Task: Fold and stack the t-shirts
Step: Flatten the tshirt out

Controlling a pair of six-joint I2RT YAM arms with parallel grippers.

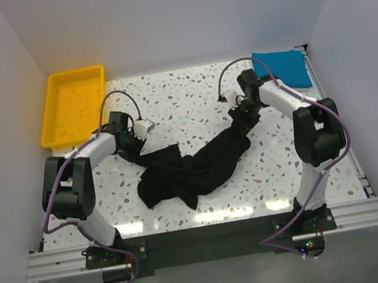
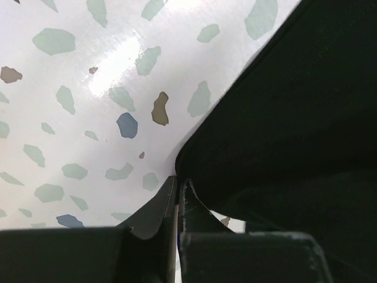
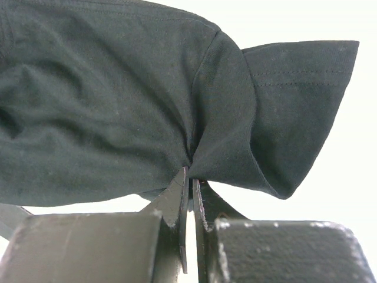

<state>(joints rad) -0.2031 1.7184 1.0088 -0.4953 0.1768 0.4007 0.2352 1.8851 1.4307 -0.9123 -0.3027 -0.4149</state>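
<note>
Left end effector [image 2: 178, 180] pinches shut on the left edge of the black t-shirt [image 1: 193, 166], low over the speckled worktop [image 1: 189, 98]; right end effector [image 3: 191, 174] clamps bunched cloth, lifted at the far right. The shirt sags between them, mid-worktop. A folded blue t-shirt [image 1: 282, 68] lies far right, a yellow tray [image 1: 47, 125] far left.
</note>
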